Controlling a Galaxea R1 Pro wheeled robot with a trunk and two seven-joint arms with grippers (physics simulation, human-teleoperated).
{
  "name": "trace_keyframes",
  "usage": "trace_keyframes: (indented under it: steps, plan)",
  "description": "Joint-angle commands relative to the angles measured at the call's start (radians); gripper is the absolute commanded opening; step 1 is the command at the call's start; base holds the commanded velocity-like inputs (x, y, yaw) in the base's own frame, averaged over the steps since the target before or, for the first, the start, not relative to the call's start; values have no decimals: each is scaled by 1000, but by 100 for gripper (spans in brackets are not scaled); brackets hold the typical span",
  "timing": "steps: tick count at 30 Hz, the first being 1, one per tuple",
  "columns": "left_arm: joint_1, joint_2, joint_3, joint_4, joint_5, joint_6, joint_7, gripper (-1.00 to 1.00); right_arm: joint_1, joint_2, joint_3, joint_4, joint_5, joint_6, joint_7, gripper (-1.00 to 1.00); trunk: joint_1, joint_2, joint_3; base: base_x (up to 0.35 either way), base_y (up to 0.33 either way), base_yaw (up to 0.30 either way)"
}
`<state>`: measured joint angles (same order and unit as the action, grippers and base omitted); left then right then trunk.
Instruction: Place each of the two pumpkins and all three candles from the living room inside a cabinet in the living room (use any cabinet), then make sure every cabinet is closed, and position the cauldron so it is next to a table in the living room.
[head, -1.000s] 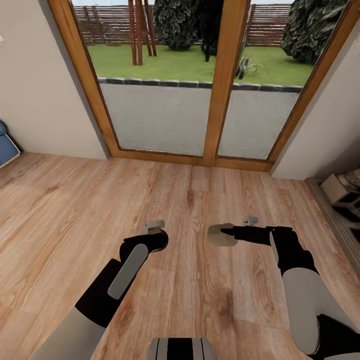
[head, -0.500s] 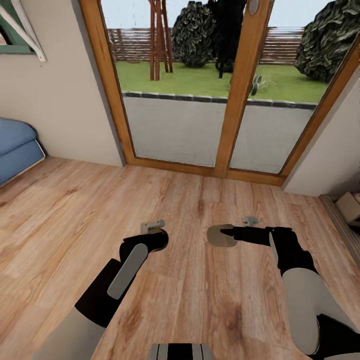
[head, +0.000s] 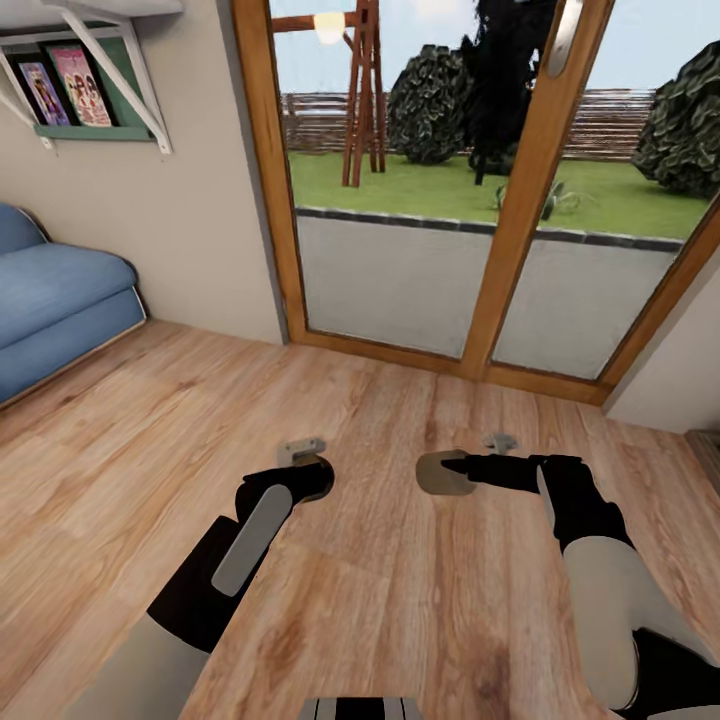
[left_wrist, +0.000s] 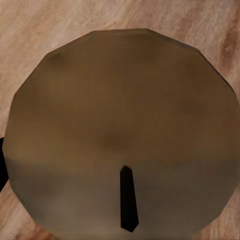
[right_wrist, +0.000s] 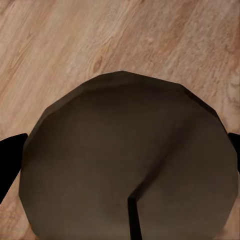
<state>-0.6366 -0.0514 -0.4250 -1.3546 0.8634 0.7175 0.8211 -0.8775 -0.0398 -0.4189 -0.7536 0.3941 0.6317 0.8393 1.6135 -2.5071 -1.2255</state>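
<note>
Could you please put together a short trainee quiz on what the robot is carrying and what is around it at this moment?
1. True or false: the right hand holds a candle above the wooden floor.
2. What stands at the left edge of the head view? A) a blue sofa B) a red armchair C) a black stove
3. Fill in: the left wrist view looks down on the round top of a second candle, which has a short dark ____ on it.

Key: 1 true; 2 A; 3 wick.
</note>
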Motion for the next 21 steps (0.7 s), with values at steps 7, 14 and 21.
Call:
trace_keyframes:
  steps: [7,14,21]
  plan:
    - [0,1,0,0,-1,-1,-2,-100,0,1,0,0,0,0,0,-100,-3,2,27,0,0,20]
    - [0,1,-3,0,-1,-4,-5,-100,0,1,0,0,0,0,-3,-100,-6,3,54,0,0,8]
    - [0,1,-5,1,0,-6,-5,-100,0,4,1,2,0,0,-49,-100,-6,3,50,0,0,213]
